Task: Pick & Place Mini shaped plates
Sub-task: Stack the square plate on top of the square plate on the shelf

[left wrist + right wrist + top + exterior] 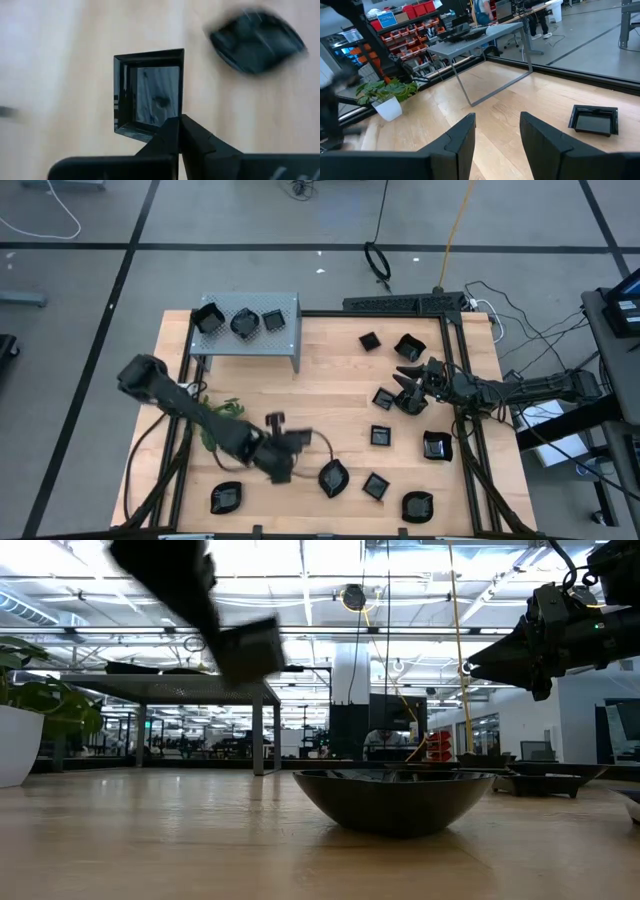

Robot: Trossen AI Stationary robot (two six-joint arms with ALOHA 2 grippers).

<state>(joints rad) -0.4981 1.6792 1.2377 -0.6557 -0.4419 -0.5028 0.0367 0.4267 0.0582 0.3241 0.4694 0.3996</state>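
Shelf (250,330): grey perforated metal, at the desk's far left; carries 3 plates in a row, a square one (208,319), a round one (244,323) and a small square one (273,321).

Plant (215,420): green leaves, left side of the desk (330,395), partly under the left arm.

Left gripper (178,131): raised above the desk near its front, left of centre. Jaws clenched on the rim of a square plate (149,92), which hangs clear of the wood.

Leaf-shaped plate (333,478): on the desk just right of the left gripper.

Front row: 1 plate (226,498) near the front left corner, a small square one (375,486) right of the leaf shape, a rounder one (417,506) at the front right.

Middle and right: 6 more plates spread over the right half, from the far edge (369,340) down to mid-desk (381,436).

Right gripper (496,131): above the right half of the desk, near a cluster of plates. Jaws released, nothing between them. A square plate (594,120) lies flat on the wood beyond them.
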